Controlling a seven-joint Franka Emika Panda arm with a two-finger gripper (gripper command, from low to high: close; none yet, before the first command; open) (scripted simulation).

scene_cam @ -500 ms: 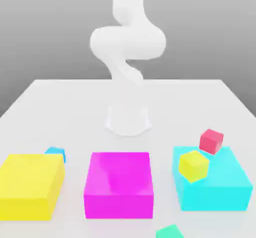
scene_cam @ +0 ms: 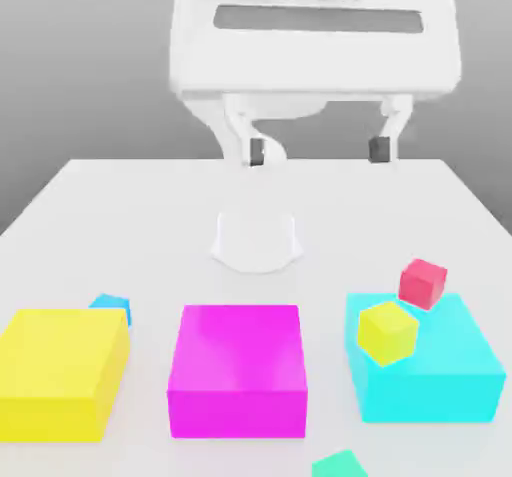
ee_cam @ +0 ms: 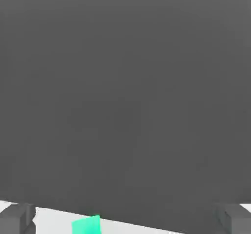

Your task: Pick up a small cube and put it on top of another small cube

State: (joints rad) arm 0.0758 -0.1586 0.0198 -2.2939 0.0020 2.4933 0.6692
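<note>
The small green cube (scene_cam: 340,464) lies at the table's near edge, in front of the gap between the magenta and cyan boxes, cut off by the exterior view's lower border. It also appears in the hand view as the green cube (ee_cam: 87,225) between the two fingertips. The small light-blue cube (scene_cam: 111,306) sits behind the yellow box, at the exterior view's left, mostly hidden by that box. My gripper (scene_cam: 318,150) hangs high above the table, close to the camera, open, with nothing between its fingers (scene_cam: 257,151).
Three big boxes stand in a row: yellow (scene_cam: 60,373), magenta (scene_cam: 238,369) and cyan (scene_cam: 425,360). A small yellow cube (scene_cam: 387,331) and a small red cube (scene_cam: 422,283) rest on the cyan box. The arm's round white base (scene_cam: 257,239) stands behind them.
The hand has swung into the exterior view from above, now large and near the camera with its fingers pointing down. The cubes and boxes have not moved.
</note>
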